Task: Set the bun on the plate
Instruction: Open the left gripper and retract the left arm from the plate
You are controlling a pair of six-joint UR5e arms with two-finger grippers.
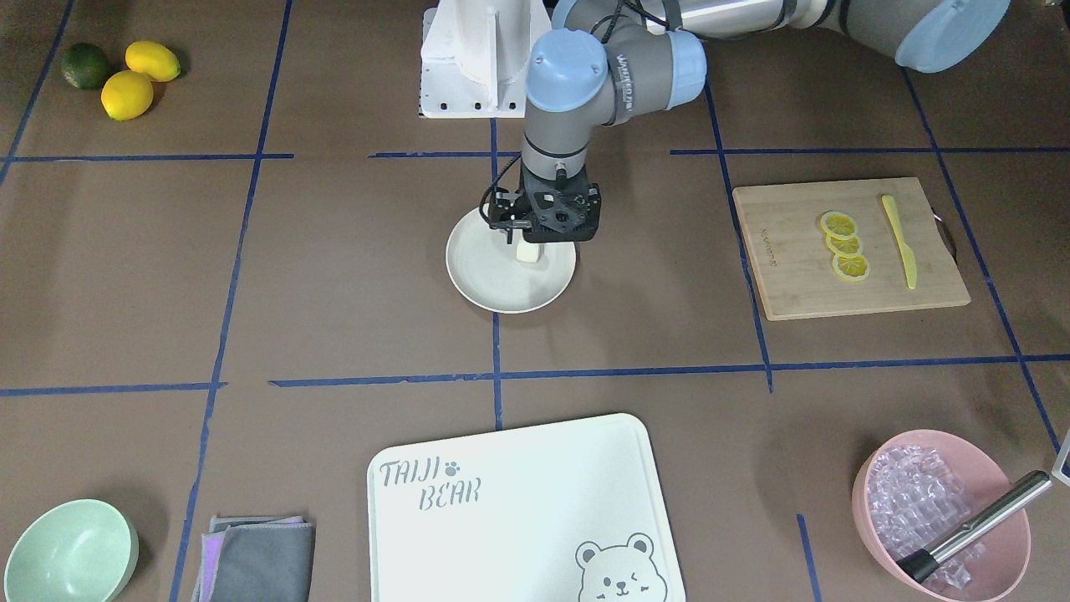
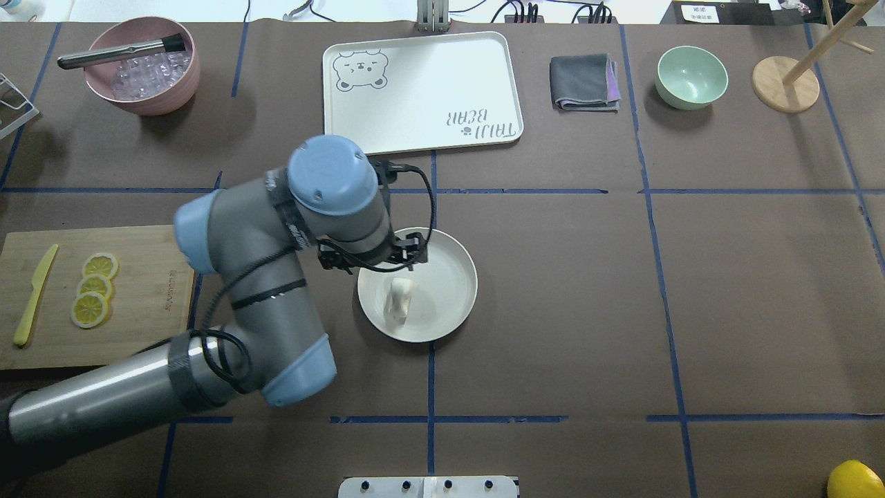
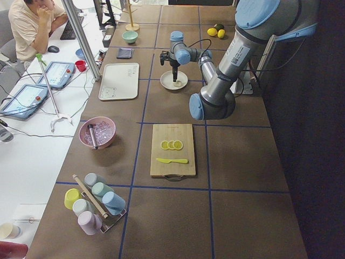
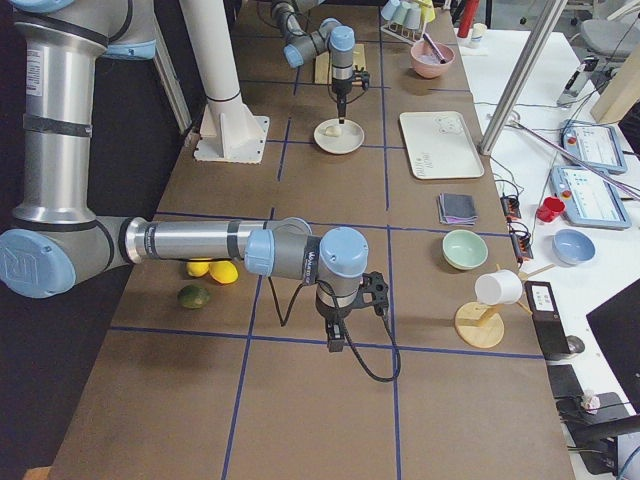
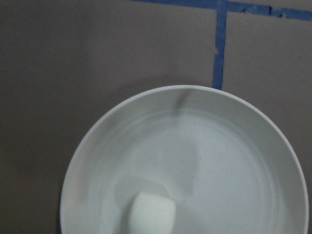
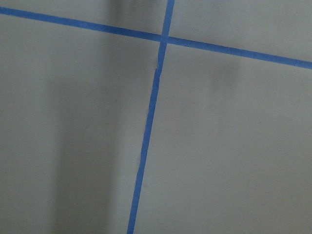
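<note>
The round cream-white plate point(image 1: 501, 303) point(image 2: 453, 290) lies at the table's middle. The small white bun point(image 1: 528, 252) point(image 2: 401, 299) stands upright in its near-robot half. It also shows at the bottom edge of the left wrist view, where the bun point(image 5: 151, 214) sits inside the plate point(image 5: 229, 146). My left gripper point(image 1: 530, 242) point(image 2: 399, 285) points straight down over it and is wide open above the bun, though its fingers are mostly hidden under the wrist. My right gripper point(image 4: 335, 343) hangs over bare table far from the plate. Whether it is open or shut I cannot tell.
A wooden cutting board point(image 1: 786, 276) holds lemon slices and a yellow knife. A white bear-printed board point(image 1: 518, 502), a pink bowl of ice point(image 1: 869, 502), a mint-green bowl point(image 1: 71, 552) and a grey cloth point(image 1: 255, 556) line the far edge. Two lemons and a lime point(image 1: 125, 94) lie near the robot base point(image 1: 468, 67).
</note>
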